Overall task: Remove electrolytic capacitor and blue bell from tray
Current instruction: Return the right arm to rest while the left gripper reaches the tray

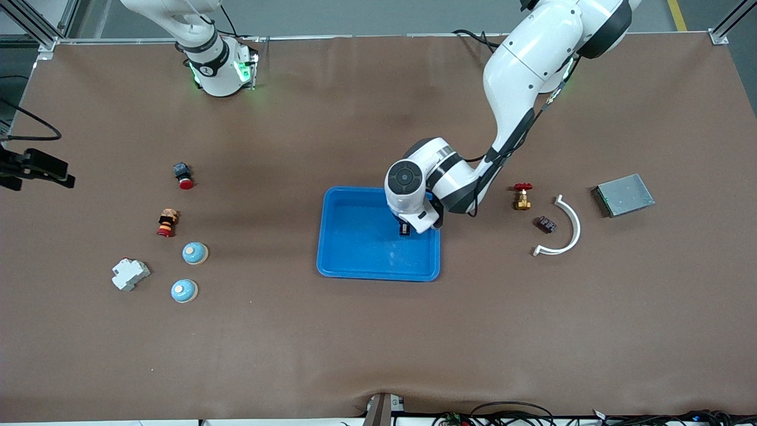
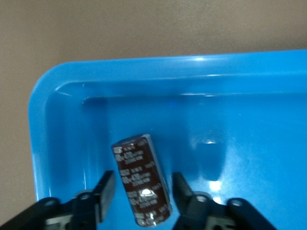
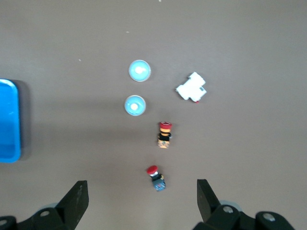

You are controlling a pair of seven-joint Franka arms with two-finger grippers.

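Left end effector (image 2: 139,196): down inside the blue tray (image 1: 355,260), fingers straddling the electrolytic capacitor (image 2: 140,184); small gaps are showing on both sides, so not yet pinching it.
Capacitor: lying on its side on the tray floor, near the tray corner toward the left arm's end, canted relative to the fingers.
Blue bells: two (image 1: 194,253) (image 1: 184,290) are sitting on the surface well away from the tray, toward the right arm's end; no bell is showing inside the tray.
Risk: the smooth round can is sitting skewed between the fingers; as they are closing it may roll or squirt out, or be caught only near its end and swing on the lift.
Risk 2: the tray rim is close by; a low sideways exit could clip it and drag the tray.
Left arm pose: reaching in from its base, wrist bent steeply down over the tray.
Right end effector (image 3: 141,201): hanging high, spread wide, empty, moving.
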